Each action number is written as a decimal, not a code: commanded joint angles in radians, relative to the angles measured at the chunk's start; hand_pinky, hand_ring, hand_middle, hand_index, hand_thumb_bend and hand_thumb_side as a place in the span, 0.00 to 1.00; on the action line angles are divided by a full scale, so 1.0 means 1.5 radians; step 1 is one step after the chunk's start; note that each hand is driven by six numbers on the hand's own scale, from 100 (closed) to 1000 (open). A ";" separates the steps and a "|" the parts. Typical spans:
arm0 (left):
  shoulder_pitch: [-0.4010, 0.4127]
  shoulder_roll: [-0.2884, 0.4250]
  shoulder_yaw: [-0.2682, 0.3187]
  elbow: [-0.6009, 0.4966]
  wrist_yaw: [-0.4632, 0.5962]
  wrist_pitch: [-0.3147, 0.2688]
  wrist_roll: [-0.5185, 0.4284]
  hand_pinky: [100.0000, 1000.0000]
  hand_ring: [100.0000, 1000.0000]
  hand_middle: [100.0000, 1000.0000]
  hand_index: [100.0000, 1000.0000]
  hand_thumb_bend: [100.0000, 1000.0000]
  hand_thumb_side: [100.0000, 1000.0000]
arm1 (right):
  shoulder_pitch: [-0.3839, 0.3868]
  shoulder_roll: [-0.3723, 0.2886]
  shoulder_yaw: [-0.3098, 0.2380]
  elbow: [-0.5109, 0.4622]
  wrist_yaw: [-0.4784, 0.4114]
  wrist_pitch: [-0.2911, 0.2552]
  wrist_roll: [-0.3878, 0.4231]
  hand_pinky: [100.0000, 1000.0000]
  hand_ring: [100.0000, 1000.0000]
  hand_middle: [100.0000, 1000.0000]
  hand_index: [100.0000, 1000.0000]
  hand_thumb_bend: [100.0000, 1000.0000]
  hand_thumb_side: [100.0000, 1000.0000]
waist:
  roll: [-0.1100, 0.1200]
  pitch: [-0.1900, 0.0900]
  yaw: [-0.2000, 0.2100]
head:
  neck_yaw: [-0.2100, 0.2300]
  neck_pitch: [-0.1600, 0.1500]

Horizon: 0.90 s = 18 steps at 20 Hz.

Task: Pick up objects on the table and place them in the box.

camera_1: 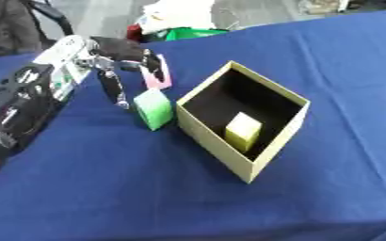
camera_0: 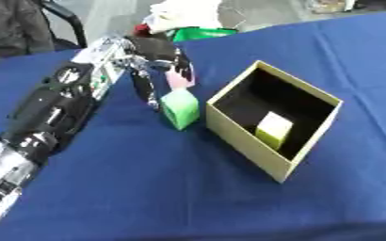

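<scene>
Left hand [camera_0: 159, 56] over green block [camera_0: 180, 109] (unlabelled), box [camera_0: 245, 141] beside

Even, soft light, both views slightly blurred, box [camera_0: 272, 155] interior in shadow

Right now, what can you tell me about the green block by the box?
The green cube-shaped block looks matte and foam-like, tilted, on the blue tablecloth just left of the open tan cardboard box, apart from it. The left robot hand reaches down around its top; a pink object lies behind.
</scene>
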 commanded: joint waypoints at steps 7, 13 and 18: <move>-0.006 -0.015 -0.011 0.022 0.003 -0.067 -0.043 0.78 0.62 0.50 0.65 0.39 0.00 | -0.007 -0.006 0.000 -0.014 -0.002 0.000 0.003 0.81 0.92 0.70 0.92 0.00 0.46 | -0.002 -0.006 -0.004 | -0.001 0.002; -0.019 -0.007 -0.001 -0.016 0.035 -0.047 -0.038 0.75 0.56 0.39 0.53 0.29 0.00 | -0.005 -0.006 -0.001 -0.014 -0.003 0.001 0.002 0.81 0.92 0.70 0.92 0.00 0.47 | -0.002 -0.009 -0.002 | -0.002 0.003; -0.042 -0.004 0.021 -0.069 0.042 -0.016 -0.024 0.76 0.56 0.40 0.54 0.30 0.00 | -0.004 -0.006 0.001 -0.014 -0.005 0.000 0.004 0.81 0.92 0.70 0.92 0.00 0.47 | -0.002 -0.011 -0.002 | -0.004 0.004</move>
